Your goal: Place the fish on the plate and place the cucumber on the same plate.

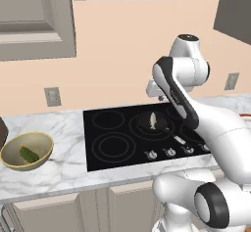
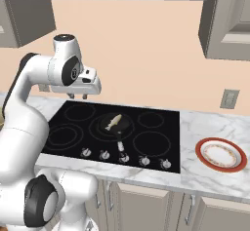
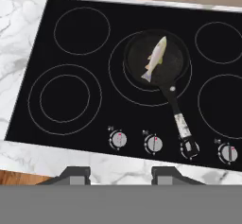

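Now the gripper, jaws spread apart and empty, hangs in the upper left of the right base view; it should descend over the fish lying in the frying pan, at the upper centre of the hand view.

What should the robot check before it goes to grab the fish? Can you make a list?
1. Fish in plain sight, lying in the frying pan: ok.
2. Nothing on top of the fish: ok.
3. End effector empty, above the cooktop: ok.
4. End effector open enough to grab: ok.
5. Plate bare, ready on the counter: ok.
6. Cucumber waiting in the bowl: ok.
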You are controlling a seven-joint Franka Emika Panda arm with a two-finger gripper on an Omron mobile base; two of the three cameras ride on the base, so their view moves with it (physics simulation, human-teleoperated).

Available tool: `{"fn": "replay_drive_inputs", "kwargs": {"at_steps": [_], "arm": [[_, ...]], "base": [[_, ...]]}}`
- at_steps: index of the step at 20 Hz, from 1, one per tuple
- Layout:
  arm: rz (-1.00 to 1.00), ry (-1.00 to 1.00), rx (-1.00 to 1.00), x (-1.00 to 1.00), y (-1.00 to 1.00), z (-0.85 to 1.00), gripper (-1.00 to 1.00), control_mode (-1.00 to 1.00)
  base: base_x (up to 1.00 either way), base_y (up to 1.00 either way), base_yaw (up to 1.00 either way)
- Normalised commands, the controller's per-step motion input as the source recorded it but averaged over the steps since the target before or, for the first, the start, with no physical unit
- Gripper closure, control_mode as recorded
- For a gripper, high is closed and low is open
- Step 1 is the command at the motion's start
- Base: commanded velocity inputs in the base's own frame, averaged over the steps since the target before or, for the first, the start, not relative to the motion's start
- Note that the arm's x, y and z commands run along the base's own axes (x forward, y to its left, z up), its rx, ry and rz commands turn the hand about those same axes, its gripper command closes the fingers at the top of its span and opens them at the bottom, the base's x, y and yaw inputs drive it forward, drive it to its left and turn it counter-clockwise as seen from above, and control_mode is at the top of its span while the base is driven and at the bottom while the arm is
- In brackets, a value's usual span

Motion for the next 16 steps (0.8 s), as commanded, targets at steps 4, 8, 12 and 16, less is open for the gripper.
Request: {"fn": "replay_drive_inputs", "kwargs": {"at_steps": [4, 8, 12, 16], "arm": [[0.00, 0.01, 0.00, -0.07, 0.00, 0.00, -1.00, -1.00], [-0.05, 0.10, 0.00, 0.11, -0.25, -0.21, -1.00, -1.00], [-0.16, 0.00, 0.00, 0.52, 0.00, -0.41, -1.00, -1.00], [-0.09, 0.00, 0.00, 0.52, 0.00, -0.37, -1.00, -1.00]], "base": [[0.00, 0.00, 0.00], [0.00, 0.00, 0.00], [0.00, 0.00, 0.00], [0.00, 0.00, 0.00]]}}
